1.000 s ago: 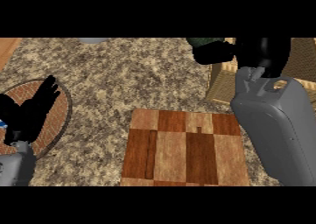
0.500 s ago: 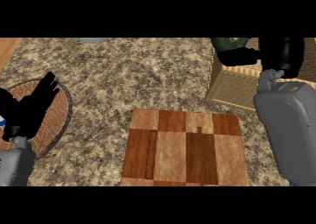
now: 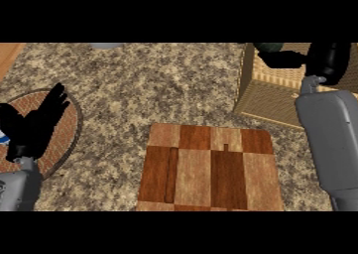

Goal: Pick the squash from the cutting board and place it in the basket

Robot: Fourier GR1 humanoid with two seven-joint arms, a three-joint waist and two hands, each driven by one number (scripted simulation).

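The squash (image 3: 269,48), dark green, shows only in part at the top of the head view, above the wicker basket (image 3: 273,96) at the right. My right hand (image 3: 327,58) reaches over the basket's rim with its black fingers (image 3: 287,59) curled round the squash. The wooden cutting board (image 3: 209,168) lies in the lower middle with nothing on it. At the left, my left hand (image 3: 33,126) rests open with its fingers up, far from the board and the basket.
A round brick-red mat with a dark rim (image 3: 73,124) lies under the left hand, with a small blue and white thing (image 3: 0,139) at the left edge. A grey object (image 3: 104,45) peeks in at the top. Speckled counter (image 3: 159,84) lies between mat and basket.
My right hand has carried the squash to the right, from the basket's left side to over the basket. The left hand has stayed where it was.
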